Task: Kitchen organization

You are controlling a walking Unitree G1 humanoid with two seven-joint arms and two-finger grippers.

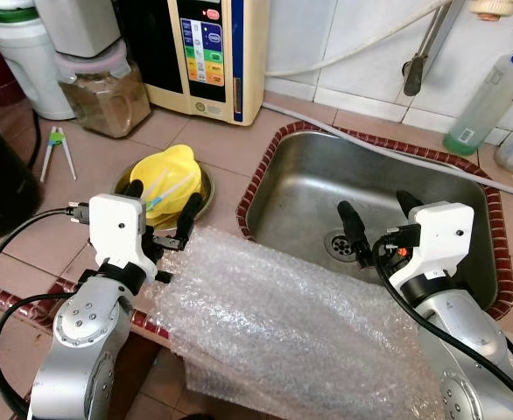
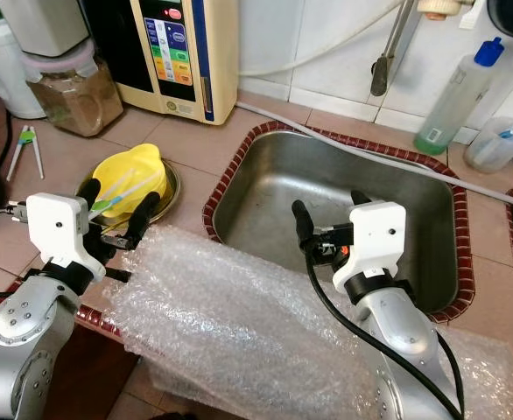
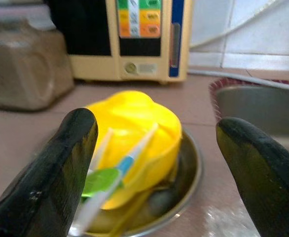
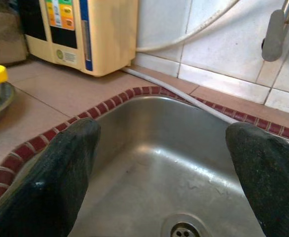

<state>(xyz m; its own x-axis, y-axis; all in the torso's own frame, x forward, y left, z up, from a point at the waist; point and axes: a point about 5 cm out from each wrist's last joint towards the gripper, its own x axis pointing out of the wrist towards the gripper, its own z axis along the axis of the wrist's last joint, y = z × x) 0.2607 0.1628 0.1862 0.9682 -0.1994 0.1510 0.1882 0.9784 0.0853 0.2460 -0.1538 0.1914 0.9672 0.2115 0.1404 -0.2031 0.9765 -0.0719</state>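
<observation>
Bubble wrap (image 1: 274, 324): a clear sheet lies nearest, draped over the front edge of the worktop (image 1: 230, 140) between the two arms.
Left gripper (image 1: 162, 210): it hovers just above the near side of the metal bowl, jaws open and holding nothing; one finger (image 3: 51, 182) is in front of the bowl's left part.
Right gripper (image 1: 379, 219): it hangs over the sink, jaws spread wide and empty, near the drain (image 1: 340, 245).
Metal bowl (image 1: 206, 188): it sits on the worktop just left of the sink, beyond the bubble wrap's edge.
Yellow cup (image 3: 134, 128): it lies tilted in the metal bowl.
Chopsticks (image 3: 120, 170): a white joined pair with blue and green on it leans against the yellow cup.
Sink (image 1: 414, 175): a steel basin set into the tiled worktop with a dark red tile border.
Green tongs (image 1: 55, 149): they lie on the worktop, well left of the bowl.
Jar (image 1: 103, 92): a clear one with brown contents stands at the back left.
Cream appliance (image 1: 208, 52): it stands against the wall beside the jar.
Spray bottle (image 1: 488, 92): it stands behind the sink at the far right.
</observation>
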